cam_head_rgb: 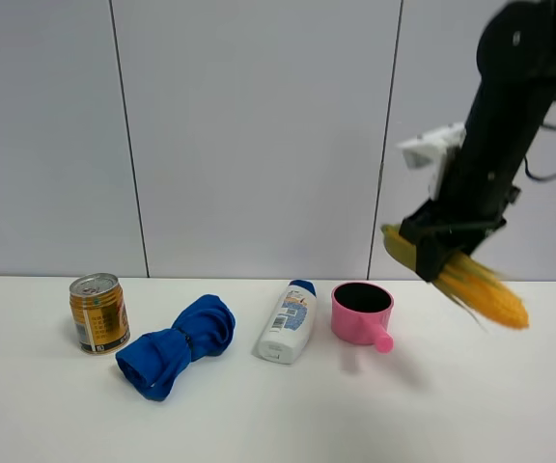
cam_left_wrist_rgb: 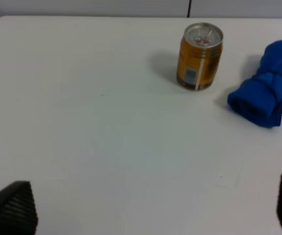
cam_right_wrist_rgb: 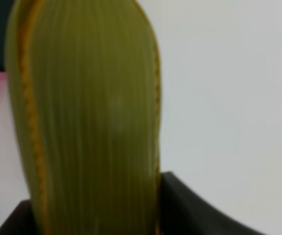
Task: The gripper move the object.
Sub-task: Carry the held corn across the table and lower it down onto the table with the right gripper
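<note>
My right gripper (cam_head_rgb: 444,253) is shut on the ear of corn (cam_head_rgb: 486,287) and holds it in the air above the table's right side, tilted with its yellow end down to the right. The corn sits right of and above the pink cup (cam_head_rgb: 361,313). In the right wrist view the corn's green-yellow husk (cam_right_wrist_rgb: 87,117) fills the frame between the black fingers (cam_right_wrist_rgb: 190,208). My left gripper (cam_left_wrist_rgb: 146,205) is open and empty above bare table; only its two black fingertips (cam_left_wrist_rgb: 11,208) show at the picture's corners.
On the white table stand a gold drink can (cam_head_rgb: 98,313), a rolled blue cloth (cam_head_rgb: 177,345), a lying white shampoo bottle (cam_head_rgb: 289,322) and the pink cup. The can (cam_left_wrist_rgb: 200,57) and cloth (cam_left_wrist_rgb: 267,83) also show in the left wrist view.
</note>
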`<state>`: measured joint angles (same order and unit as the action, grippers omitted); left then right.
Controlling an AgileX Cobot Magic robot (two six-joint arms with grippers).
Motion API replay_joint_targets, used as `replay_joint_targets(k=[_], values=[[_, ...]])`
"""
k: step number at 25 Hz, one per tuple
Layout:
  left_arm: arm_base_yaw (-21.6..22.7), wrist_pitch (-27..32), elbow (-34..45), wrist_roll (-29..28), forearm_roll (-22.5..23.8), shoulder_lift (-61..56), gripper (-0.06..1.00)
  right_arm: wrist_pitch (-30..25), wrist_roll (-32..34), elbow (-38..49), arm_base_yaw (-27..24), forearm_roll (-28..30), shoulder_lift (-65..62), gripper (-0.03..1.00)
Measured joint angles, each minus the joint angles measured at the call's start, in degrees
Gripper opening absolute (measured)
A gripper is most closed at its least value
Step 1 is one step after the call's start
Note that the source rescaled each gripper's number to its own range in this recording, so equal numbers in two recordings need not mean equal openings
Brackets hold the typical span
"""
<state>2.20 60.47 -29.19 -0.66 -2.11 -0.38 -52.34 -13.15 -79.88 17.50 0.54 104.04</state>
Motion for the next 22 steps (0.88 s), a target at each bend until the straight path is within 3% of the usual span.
replay_joint_targets(k=[3, 5, 9, 14, 22], values=[[0.0, 0.0, 0.0, 0.0, 0.0, 0.0, 1.0, -11.43, -11.63, -8.32, 6.26, -3.16, -3.58, 0.0], [0.0, 0.0, 0.0, 0.0, 0.0, 0.0, 1.0, -15.13, -15.36, -15.08, 10.7, -5.3, -3.96, 0.0], [0.0, 0.0, 0.0, 0.0, 0.0, 0.0, 1.0, -16.37, -19.27, -26.54, 20.31, -6.39, -1.29, 0.0], [0.0, 0.0, 0.0, 0.0, 0.0, 0.0, 1.0, -17.0, -21.19, -39.54, 29.9, -6.39, 11.64, 0.0], [0.0, 0.0, 0.0, 0.0, 0.0, 0.0, 1.0, -17.38, -22.28, -49.14, 37.31, -4.37, 34.38, 0.0]])
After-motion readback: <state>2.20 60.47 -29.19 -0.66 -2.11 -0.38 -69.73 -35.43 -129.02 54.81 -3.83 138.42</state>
